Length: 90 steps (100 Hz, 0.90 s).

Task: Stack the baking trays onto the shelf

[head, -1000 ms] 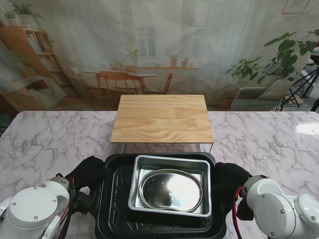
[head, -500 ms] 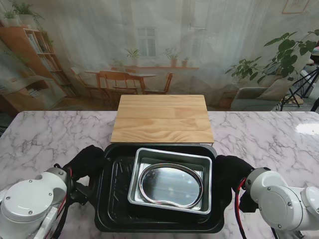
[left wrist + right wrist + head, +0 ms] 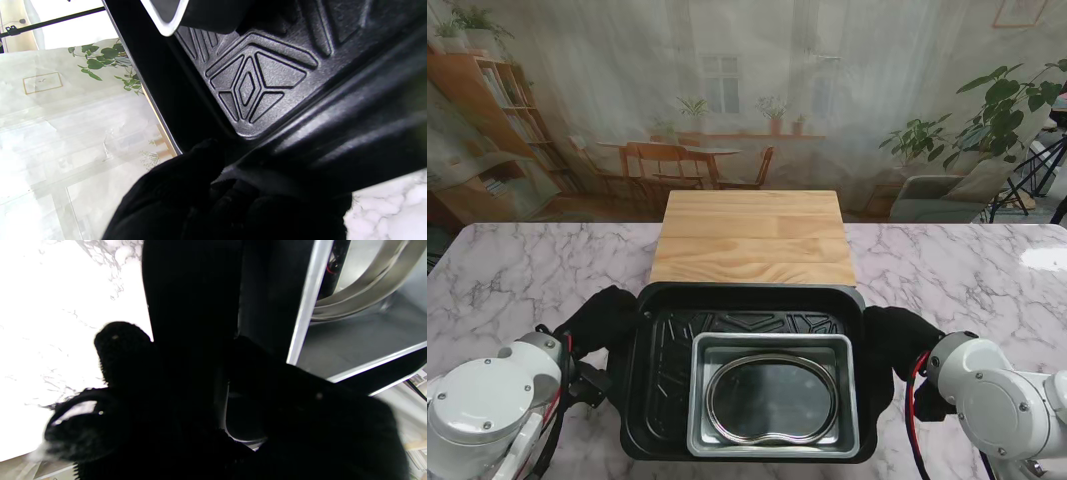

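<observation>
Stand view: left hand (image 3: 605, 322) & right hand (image 3: 895, 342) each grasp black tray (image 3: 659, 372) w/ silver tray (image 3: 773, 345) inside.

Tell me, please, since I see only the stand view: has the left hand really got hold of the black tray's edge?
Observer: Yes. In the left wrist view the gloved left hand is wrapped over the rim of the black tray.
Operator: Thank you. Does the right hand grip likewise?
Observer: The right wrist view shows the right hand closed around the tray's side wall.
Operator: Can you see the tray's floor up close?
Observer: Yes, it bears a raised diamond pattern, and a corner of the silver tray sits over it.
</observation>
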Each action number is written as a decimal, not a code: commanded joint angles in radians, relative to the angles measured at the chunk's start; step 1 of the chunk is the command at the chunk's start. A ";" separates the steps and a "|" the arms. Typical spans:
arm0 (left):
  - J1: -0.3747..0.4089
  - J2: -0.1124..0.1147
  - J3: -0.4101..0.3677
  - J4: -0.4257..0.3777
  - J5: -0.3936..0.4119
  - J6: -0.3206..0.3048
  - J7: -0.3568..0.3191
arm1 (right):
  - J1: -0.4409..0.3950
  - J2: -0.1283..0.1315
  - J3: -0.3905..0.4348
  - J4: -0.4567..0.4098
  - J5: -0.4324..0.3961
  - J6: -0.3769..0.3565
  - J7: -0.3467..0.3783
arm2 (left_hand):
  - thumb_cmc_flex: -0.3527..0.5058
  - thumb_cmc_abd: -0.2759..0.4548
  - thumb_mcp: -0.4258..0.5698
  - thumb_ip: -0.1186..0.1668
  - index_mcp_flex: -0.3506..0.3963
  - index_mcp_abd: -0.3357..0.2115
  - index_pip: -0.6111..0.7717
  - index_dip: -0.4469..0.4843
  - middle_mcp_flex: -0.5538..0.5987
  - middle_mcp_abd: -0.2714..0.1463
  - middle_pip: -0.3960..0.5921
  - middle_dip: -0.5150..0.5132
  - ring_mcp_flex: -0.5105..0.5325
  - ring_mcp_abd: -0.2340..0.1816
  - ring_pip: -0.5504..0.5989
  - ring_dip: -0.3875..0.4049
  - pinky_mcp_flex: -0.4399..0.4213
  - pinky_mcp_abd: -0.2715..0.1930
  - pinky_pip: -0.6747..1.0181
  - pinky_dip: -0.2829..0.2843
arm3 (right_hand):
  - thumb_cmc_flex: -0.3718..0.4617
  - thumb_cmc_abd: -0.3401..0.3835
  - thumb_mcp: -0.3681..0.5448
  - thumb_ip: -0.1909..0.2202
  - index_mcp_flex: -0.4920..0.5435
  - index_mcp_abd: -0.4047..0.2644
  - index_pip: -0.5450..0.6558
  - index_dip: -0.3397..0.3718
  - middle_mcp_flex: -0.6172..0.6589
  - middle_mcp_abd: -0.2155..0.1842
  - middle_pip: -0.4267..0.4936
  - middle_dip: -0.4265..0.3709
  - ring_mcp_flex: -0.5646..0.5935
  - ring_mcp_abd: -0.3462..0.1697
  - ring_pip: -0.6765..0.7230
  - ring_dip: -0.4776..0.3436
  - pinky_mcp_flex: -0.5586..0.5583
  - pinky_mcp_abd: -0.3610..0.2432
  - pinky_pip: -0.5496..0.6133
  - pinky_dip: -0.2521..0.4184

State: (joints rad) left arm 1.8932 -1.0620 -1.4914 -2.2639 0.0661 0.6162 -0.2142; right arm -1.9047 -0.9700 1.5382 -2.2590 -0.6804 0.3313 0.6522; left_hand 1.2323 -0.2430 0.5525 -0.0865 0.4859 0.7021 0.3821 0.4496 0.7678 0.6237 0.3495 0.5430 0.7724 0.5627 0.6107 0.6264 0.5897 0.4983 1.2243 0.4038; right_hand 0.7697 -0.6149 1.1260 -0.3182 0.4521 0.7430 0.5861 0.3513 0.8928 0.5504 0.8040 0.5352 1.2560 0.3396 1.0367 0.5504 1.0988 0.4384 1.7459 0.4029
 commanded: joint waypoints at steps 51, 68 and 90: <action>-0.084 -0.029 0.080 -0.105 -0.067 -0.067 -0.077 | 0.072 -0.024 -0.066 -0.130 0.114 -0.070 0.009 | 0.049 -0.017 0.044 0.009 0.209 -0.589 0.152 0.009 0.107 -0.388 0.103 0.048 0.144 -0.248 0.129 0.028 0.140 -0.370 0.083 0.003 | 0.172 -0.007 0.201 0.068 0.111 -0.608 0.076 -0.015 0.007 -0.257 0.073 0.008 0.055 -0.214 0.193 0.018 0.047 -0.278 0.037 0.028; -0.118 -0.034 0.080 -0.099 -0.076 -0.050 -0.062 | 0.131 -0.022 -0.110 -0.121 0.138 -0.002 0.007 | 0.046 -0.018 0.046 0.010 0.212 -0.590 0.150 0.009 0.112 -0.389 0.102 0.049 0.149 -0.248 0.129 0.028 0.145 -0.369 0.085 -0.001 | 0.173 -0.013 0.206 0.068 0.112 -0.611 0.077 -0.015 0.011 -0.261 0.073 0.009 0.055 -0.217 0.196 0.020 0.048 -0.281 0.039 0.030; -0.168 -0.037 0.086 -0.095 -0.084 -0.035 -0.056 | 0.200 -0.022 -0.142 -0.114 0.176 0.042 -0.002 | 0.043 -0.020 0.052 0.012 0.218 -0.589 0.148 0.009 0.117 -0.388 0.099 0.048 0.154 -0.250 0.127 0.028 0.150 -0.369 0.086 -0.005 | 0.174 -0.017 0.210 0.066 0.108 -0.612 0.078 -0.017 0.015 -0.265 0.072 0.009 0.056 -0.222 0.202 0.022 0.049 -0.286 0.042 0.033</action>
State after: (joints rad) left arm 1.7462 -1.0648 -1.4902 -2.2580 0.0552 0.6256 -0.1789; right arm -1.7349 -0.9569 1.4758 -2.2296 -0.5802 0.4274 0.6292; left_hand 1.2323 -0.2433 0.5526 -0.0865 0.4860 0.7129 0.3760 0.4497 0.7989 0.7069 0.3381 0.5465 0.7985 0.6963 0.5763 0.6246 0.6034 0.6800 1.1910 0.3815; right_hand 0.8835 -0.6012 1.2627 -0.2823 0.4930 0.7599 0.5803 0.3502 0.8766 0.6452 0.7233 0.5356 1.2805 0.1314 1.1567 0.5618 1.1102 0.2472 1.7426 0.4236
